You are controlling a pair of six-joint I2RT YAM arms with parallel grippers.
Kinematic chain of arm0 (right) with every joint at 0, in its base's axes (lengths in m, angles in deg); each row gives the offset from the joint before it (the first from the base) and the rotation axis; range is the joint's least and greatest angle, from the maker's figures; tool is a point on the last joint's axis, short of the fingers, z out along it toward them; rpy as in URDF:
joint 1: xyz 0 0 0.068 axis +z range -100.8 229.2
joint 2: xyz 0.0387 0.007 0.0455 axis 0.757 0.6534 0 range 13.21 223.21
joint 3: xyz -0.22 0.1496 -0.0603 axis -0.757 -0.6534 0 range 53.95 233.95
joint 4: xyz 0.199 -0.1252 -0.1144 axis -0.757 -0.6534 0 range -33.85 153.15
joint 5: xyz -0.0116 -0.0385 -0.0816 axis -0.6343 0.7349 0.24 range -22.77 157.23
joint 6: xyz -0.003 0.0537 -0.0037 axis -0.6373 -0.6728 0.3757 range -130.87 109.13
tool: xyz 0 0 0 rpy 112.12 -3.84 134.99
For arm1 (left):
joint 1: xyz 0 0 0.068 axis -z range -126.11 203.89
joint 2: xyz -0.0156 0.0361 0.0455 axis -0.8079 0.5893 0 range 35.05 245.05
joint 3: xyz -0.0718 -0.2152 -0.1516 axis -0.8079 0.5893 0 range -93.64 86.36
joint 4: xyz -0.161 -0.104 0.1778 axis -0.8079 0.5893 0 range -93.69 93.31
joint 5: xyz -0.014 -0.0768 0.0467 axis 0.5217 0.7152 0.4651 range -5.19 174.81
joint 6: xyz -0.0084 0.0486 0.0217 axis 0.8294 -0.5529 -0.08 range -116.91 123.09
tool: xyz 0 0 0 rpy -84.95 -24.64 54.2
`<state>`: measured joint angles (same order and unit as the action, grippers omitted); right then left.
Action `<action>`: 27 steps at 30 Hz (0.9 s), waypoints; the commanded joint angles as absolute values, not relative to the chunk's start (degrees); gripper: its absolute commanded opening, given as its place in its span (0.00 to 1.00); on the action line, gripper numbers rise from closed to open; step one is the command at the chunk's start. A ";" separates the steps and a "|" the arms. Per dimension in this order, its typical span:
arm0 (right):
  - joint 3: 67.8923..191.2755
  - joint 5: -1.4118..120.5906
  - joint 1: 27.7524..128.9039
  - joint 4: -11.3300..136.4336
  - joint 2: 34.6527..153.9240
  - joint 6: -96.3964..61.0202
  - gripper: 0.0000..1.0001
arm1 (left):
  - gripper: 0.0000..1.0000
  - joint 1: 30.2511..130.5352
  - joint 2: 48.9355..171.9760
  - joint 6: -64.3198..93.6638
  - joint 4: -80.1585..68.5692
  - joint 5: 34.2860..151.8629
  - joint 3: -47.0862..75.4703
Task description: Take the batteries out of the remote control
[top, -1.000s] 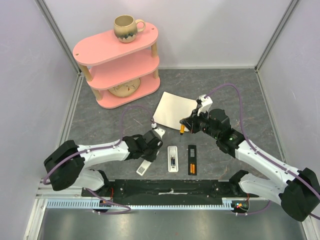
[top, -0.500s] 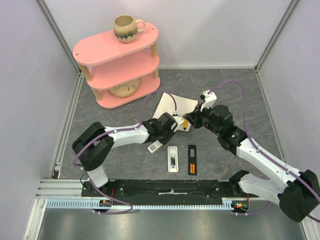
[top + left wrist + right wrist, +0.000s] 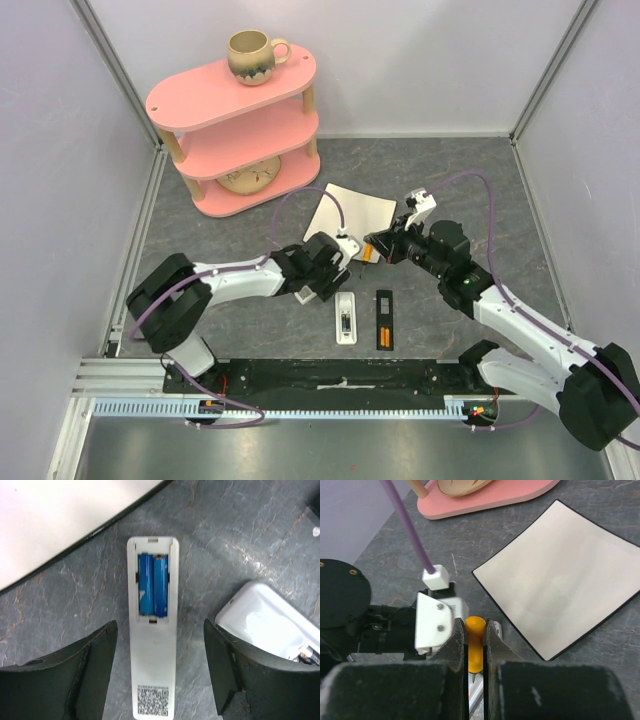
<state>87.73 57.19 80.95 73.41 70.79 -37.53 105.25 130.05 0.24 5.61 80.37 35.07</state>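
While the left gripper [image 3: 159, 630] hangs released, fingers straddling the white remote [image 3: 152, 670] without touching it, both blue batteries [image 3: 153, 585] lie seated in the uncovered bay, presumably lined up for a pinch. The right gripper [image 3: 475, 627], at the left wrist's 2 o'clock, is clenched on an orange tool [image 3: 475, 655], probably for prying. Another white remote [image 3: 260, 615] lies at the remote's 4 o'clock, a pale sheet [image 3: 350, 212] at 12 and a black remote [image 3: 384, 320] at 3. The bay walls and the nearby right arm crowd access.

Two blue batteries [image 3: 146, 582], two orange batteries [image 3: 384, 334], two white remotes [image 3: 152, 680], one black remote [image 3: 385, 301], one screwdriver [image 3: 475, 647], one mug [image 3: 250, 56], one shelf [image 3: 200, 98].
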 commanded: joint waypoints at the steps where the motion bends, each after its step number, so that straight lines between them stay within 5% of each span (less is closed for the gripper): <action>1: 84.54 54.75 80.75 85.71 70.16 -41.80 0.00 | 0.75 104.70 124.18 4.13 -0.34 79.46 41.17; 12: 78.12 57.82 80.84 109.46 79.03 -47.70 0.00 | 0.68 103.46 118.20 17.94 -10.53 79.10 53.57; 15: 78.38 58.79 80.84 113.24 82.18 -48.05 0.00 | 0.53 103.46 119.07 18.04 -13.00 77.79 54.90; 19: 79.44 59.06 80.84 120.17 88.78 -45.08 0.00 | 0.21 103.38 121.79 14.62 -14.24 75.50 53.06; 27: 82.25 56.95 80.67 132.84 101.45 -43.48 0.00 | 0.06 102.59 121.10 6.88 -15.12 78.04 50.85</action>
